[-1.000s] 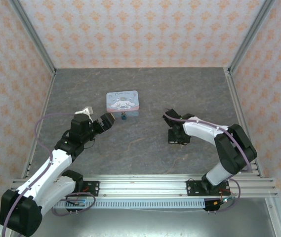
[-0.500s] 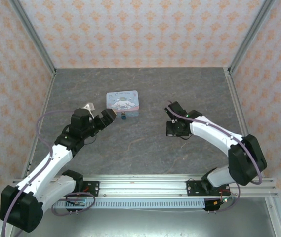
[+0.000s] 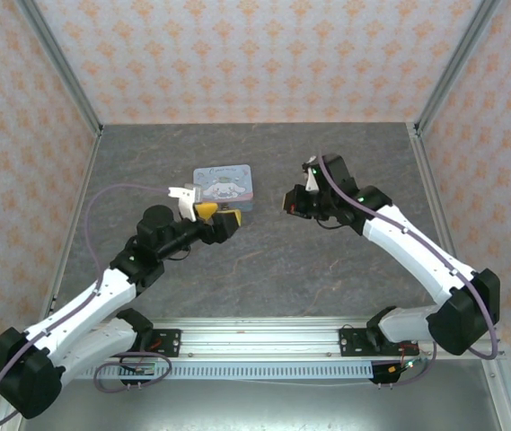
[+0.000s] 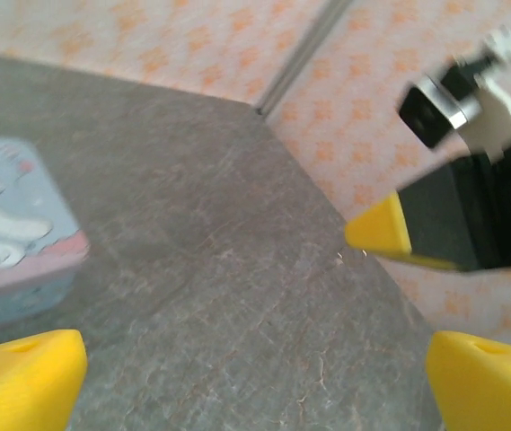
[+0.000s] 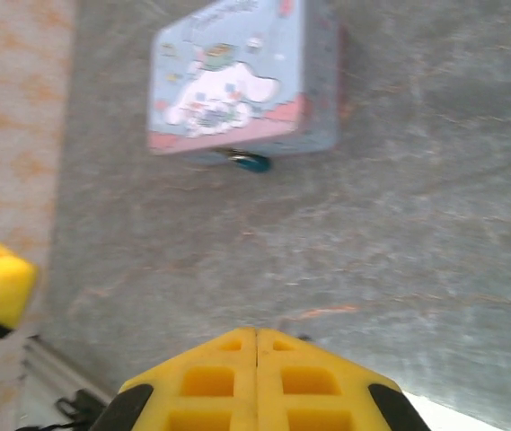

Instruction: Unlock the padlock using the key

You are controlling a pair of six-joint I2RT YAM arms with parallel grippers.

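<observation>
Left fingers [image 3: 215,214] are wide apart, right fingers [image 5: 255,368] squeezed tight. I could bump the tin [image 3: 224,184] and shove the padlock [image 5: 253,162] at its 6 o'clock edge. I cannot tell if the right ones hold the key.

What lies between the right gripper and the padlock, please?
Bare grey table, as the right wrist view shows: nothing stands between the right gripper and the padlock at the edge of the cartoon-print tin.
</observation>
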